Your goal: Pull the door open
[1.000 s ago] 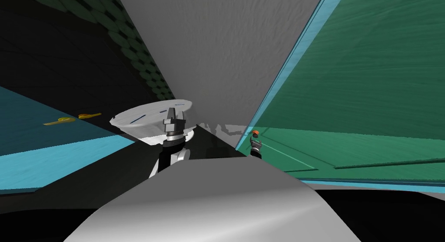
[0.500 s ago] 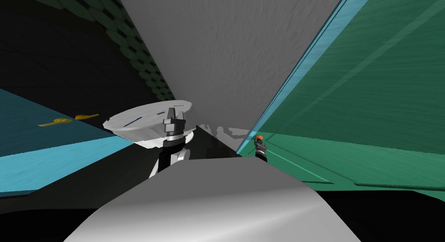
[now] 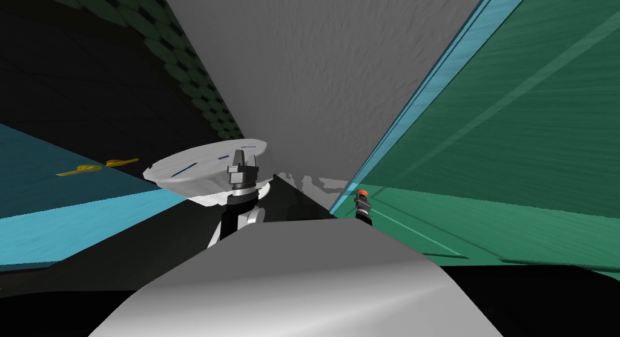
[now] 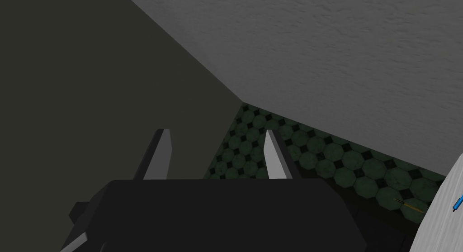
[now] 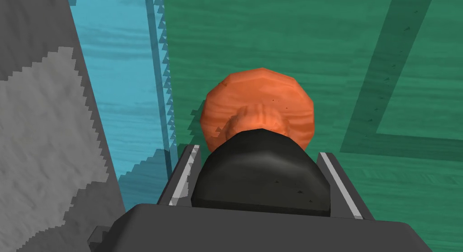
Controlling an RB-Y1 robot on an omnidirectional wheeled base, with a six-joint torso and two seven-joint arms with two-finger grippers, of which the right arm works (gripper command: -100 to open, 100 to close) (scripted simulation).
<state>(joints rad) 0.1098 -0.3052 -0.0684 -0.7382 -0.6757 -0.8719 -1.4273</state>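
Ahead of you a grey wall fills the middle, and to your right the big green door slants away from its light blue frame, its free edge next to the wall. On your left a round white bench stands over a floor of dark green octagon tiles, with a small blue pen lying on the bench top. Your left gripper hangs in front of the bench, near the corner where the wall meets the floor; its fingers stand well apart with nothing between them. Your right gripper is at the door's edge, low down, where the door knob sits: a dark rounded knob on an orange round plate. The right fingers are closed in on the dark knob, one pressed to each side of it
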